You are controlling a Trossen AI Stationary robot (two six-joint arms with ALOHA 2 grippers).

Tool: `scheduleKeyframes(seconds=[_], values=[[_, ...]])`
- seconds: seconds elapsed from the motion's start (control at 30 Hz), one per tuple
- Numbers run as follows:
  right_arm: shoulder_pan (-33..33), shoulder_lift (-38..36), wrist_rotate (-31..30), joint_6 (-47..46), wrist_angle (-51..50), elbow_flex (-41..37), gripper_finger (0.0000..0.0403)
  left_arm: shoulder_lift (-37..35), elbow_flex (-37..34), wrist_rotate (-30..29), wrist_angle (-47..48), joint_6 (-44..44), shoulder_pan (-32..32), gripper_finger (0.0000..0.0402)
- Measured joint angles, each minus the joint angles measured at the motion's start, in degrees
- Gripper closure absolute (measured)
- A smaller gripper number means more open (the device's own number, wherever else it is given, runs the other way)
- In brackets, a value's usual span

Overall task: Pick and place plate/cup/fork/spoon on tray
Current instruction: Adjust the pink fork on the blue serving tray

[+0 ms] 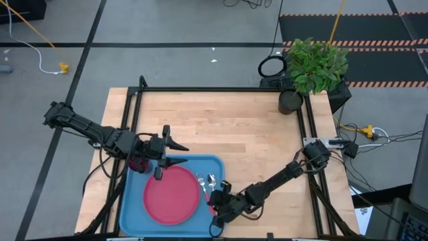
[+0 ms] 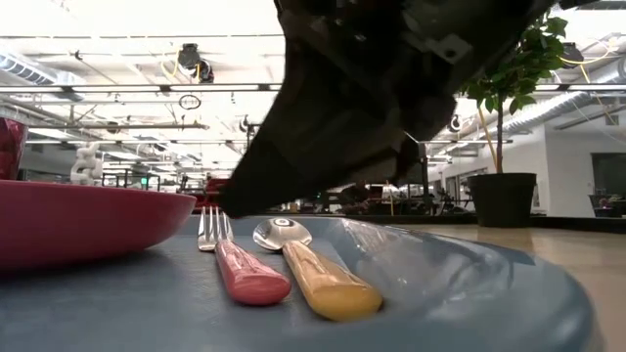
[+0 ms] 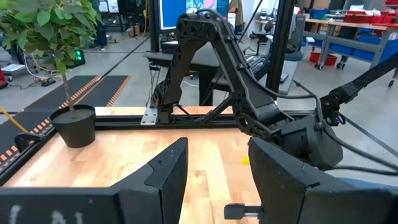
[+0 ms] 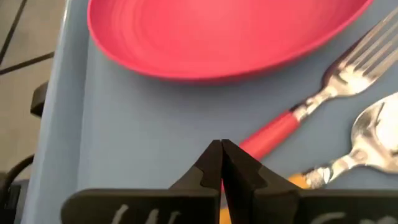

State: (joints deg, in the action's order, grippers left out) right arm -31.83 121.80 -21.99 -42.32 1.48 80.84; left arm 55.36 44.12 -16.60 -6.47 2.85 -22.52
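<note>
Wooden table (image 1: 247,134) is seen from above, tray (image 1: 134,207) is placed at 7 o'clock, plate (image 1: 172,194), fork (image 1: 201,181) and spoon (image 1: 211,180) are laid on it, cup (image 1: 138,163) is half hidden under left gripper (image 1: 175,152), fingers held apart, right gripper (image 1: 215,200) is pressed together at 6 o'clock over the handles.

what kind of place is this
Most likely a robotics lab or workshop in an open industrial hall. It has exposed ceiling ducts, hazard-striped floor mats, and benches with red bins beyond the wooden table.
</note>
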Motion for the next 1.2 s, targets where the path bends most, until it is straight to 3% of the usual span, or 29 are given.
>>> scheduleKeyframes(seconds=[0.27,1.2], values=[[-0.6,0.4,4.6,-0.6,-0.8,0.1,0.0403,0.0,0.0,0.0,-0.8,-0.1,0.0,0.0229],[2.5,3.8,7.1,2.8,5.7,0.2,0.0403,0.0,0.0,0.0,-1.1,-1.5,0.0,0.0229]])
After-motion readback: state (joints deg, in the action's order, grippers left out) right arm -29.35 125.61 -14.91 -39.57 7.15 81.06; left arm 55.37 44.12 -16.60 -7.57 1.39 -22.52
